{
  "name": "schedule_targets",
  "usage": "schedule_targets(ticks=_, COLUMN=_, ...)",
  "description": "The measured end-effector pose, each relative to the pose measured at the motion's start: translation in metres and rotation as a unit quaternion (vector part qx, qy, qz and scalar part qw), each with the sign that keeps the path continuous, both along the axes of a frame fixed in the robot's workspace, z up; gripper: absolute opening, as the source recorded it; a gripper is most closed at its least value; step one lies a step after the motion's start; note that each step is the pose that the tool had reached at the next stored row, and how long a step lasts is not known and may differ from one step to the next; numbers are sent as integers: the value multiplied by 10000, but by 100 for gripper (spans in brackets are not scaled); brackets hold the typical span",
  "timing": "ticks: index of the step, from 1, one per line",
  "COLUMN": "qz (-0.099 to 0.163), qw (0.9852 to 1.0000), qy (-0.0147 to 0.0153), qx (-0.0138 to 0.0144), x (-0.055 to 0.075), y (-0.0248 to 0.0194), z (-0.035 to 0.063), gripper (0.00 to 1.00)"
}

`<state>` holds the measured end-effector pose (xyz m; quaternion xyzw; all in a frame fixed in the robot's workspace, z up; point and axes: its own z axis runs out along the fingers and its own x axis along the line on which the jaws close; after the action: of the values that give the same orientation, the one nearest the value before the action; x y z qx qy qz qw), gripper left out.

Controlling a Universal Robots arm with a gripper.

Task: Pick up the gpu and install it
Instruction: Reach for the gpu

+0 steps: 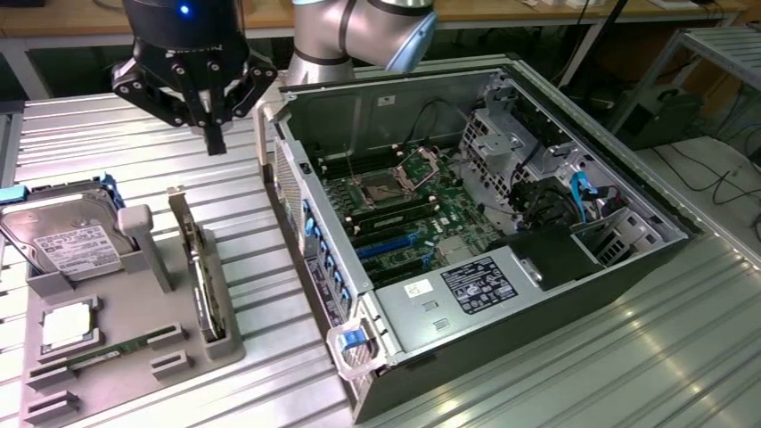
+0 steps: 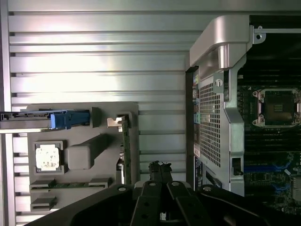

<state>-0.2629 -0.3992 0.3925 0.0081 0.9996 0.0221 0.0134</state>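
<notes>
The gpu (image 1: 203,281) stands on its edge in a slot of the grey holder tray (image 1: 131,374), its silver end bracket toward the back. In the wrist view the gpu (image 2: 126,148) shows edge-on as a thin green strip. My gripper (image 1: 216,141) hangs above the ribbed table, behind the tray and a little toward the exterior view's right of the card. Its fingers are shut together with nothing between them. From the wrist, the gripper (image 2: 160,166) sits just beside the card's near end, apart from it.
An open computer case (image 1: 356,343) lies on its side at the exterior view's right, motherboard (image 1: 411,209) exposed. The tray also holds a hard drive (image 1: 66,239), a CPU (image 1: 69,325) and a RAM stick (image 1: 102,355). Bare ribbed metal table lies between tray and case.
</notes>
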Motion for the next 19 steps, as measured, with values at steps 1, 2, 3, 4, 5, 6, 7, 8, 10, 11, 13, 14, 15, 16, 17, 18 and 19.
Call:
schedule_targets(ticks=1, qz=0, qw=10000, qy=0, qx=0, x=-16, y=0, z=0, gripper=11)
schedule_targets(ticks=2, qz=0, qw=10000, qy=0, qx=0, x=-35, y=0, z=0, gripper=11)
schedule_targets(ticks=3, qz=0, qw=10000, qy=0, qx=0, x=-50, y=0, z=0, gripper=11)
schedule_targets(ticks=4, qz=0, qw=10000, qy=0, qx=0, x=-67, y=0, z=0, gripper=11)
schedule_targets(ticks=5, qz=0, qw=10000, qy=0, qx=0, x=-79, y=0, z=0, gripper=11)
schedule_targets(ticks=6, qz=0, qw=10000, qy=0, qx=0, x=-95, y=0, z=-1, gripper=11)
schedule_targets(ticks=7, qz=0, qw=10000, qy=0, qx=0, x=-108, y=0, z=-1, gripper=11)
schedule_targets(ticks=8, qz=0, qw=10000, qy=0, qx=0, x=-126, y=0, z=0, gripper=11)
schedule_targets(ticks=10, qz=0, qw=10000, qy=0, qx=0, x=-152, y=0, z=0, gripper=11)
schedule_targets(ticks=11, qz=0, qw=10000, qy=0, qx=0, x=-168, y=0, z=0, gripper=11)
schedule_targets(ticks=13, qz=0, qw=10000, qy=0, qx=0, x=-194, y=0, z=-1, gripper=11)
schedule_targets(ticks=14, qz=0, qw=10000, qy=0, qx=0, x=-207, y=0, z=-1, gripper=11)
schedule_targets(ticks=15, qz=0, qw=10000, qy=0, qx=0, x=-222, y=0, z=-1, gripper=11)
schedule_targets(ticks=16, qz=0, qw=10000, qy=0, qx=0, x=-241, y=0, z=-1, gripper=11)
schedule_targets(ticks=17, qz=0, qw=10000, qy=0, qx=0, x=-254, y=0, z=-1, gripper=11)
schedule_targets(ticks=18, qz=0, qw=10000, qy=0, qx=0, x=-269, y=0, z=-1, gripper=11)
schedule_targets(ticks=19, qz=0, qw=10000, qy=0, qx=0, x=-283, y=0, z=-2, gripper=11)
